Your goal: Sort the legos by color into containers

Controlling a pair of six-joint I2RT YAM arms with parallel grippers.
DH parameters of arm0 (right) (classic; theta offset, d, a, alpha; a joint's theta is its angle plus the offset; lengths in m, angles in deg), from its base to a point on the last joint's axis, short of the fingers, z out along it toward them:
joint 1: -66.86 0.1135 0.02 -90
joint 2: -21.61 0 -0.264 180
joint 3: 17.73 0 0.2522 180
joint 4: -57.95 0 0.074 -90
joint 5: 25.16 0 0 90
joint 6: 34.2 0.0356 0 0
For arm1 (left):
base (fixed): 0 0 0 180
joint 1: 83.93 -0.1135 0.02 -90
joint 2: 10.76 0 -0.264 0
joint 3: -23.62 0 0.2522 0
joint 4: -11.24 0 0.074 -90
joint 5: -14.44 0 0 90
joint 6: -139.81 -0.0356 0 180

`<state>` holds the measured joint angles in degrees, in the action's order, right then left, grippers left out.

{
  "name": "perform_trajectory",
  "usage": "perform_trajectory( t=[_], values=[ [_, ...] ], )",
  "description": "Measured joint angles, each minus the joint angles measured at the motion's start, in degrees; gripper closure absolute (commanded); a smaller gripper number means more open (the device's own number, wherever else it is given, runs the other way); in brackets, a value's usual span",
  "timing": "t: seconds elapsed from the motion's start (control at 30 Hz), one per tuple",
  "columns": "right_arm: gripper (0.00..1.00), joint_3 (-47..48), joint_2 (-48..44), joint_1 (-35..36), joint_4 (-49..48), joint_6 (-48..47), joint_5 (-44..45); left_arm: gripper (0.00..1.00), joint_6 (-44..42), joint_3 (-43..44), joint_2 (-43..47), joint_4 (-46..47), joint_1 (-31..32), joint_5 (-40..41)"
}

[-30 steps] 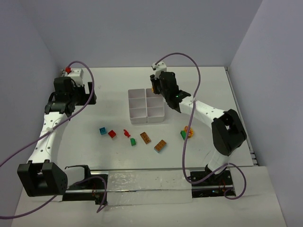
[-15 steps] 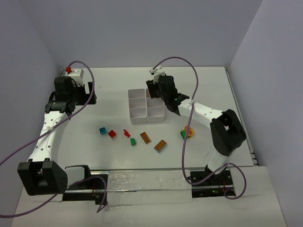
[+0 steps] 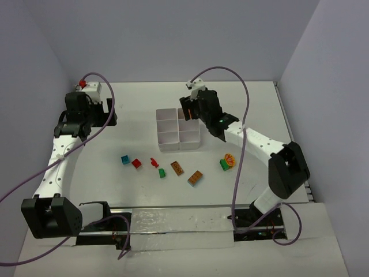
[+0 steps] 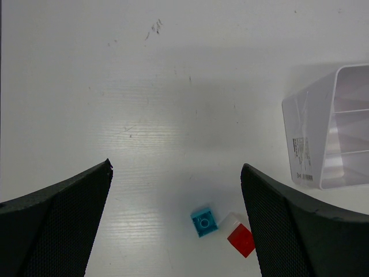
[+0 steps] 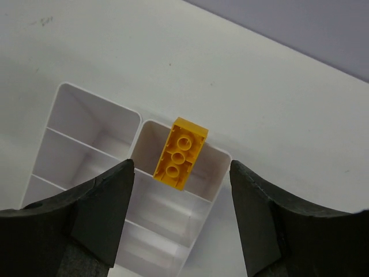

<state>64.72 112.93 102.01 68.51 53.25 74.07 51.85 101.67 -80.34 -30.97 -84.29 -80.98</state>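
Note:
The containers are a white six-compartment tray (image 3: 170,138) (image 5: 86,144) (image 4: 314,124). My right gripper (image 3: 187,111) (image 5: 181,167) hangs open above the tray's back right corner. A yellow lego (image 5: 180,153), hollow side up, is over the far right compartment, touching neither finger. My left gripper (image 3: 106,118) (image 4: 176,167) is open and empty at the back left. A teal lego (image 4: 203,221) (image 3: 124,158) and a red lego (image 4: 241,239) (image 3: 136,163) lie on the table between its fingers in the left wrist view.
More legos lie in front of the tray: a small red one (image 3: 154,162), a green one (image 3: 162,172), two orange-brown ones (image 3: 177,168) (image 3: 195,178), and a green (image 3: 223,164) and orange pair (image 3: 230,160) at the right. Walls close in the table's back and sides.
My right gripper has gone from shut to open over the tray, and the yellow lego is free of its fingers. Its elbow swung right. The left arm has not moved.

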Motion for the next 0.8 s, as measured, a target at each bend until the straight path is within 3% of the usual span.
perform_trajectory(
  t=[0.27, 0.6, 0.8],
  values=[
    [0.29, 4.1, -3.0, -0.3, 4.8, 2.3, -1.9, 0.01, 0.1, 0.0, 0.0, 0.0, 0.0, 0.0],
    [0.30, 23.6, 12.4, -1.0, 27.0, 13.0, -5.3, 0.01, 0.1, 0.0, 0.0, 0.0, 0.0, 0.4],
    [0.31, 32.9, 21.0, -2.5, 35.3, 16.5, -5.8, 0.01, 0.1, 0.0, 0.0, 0.0, 0.0, 0.5]
  ],
)
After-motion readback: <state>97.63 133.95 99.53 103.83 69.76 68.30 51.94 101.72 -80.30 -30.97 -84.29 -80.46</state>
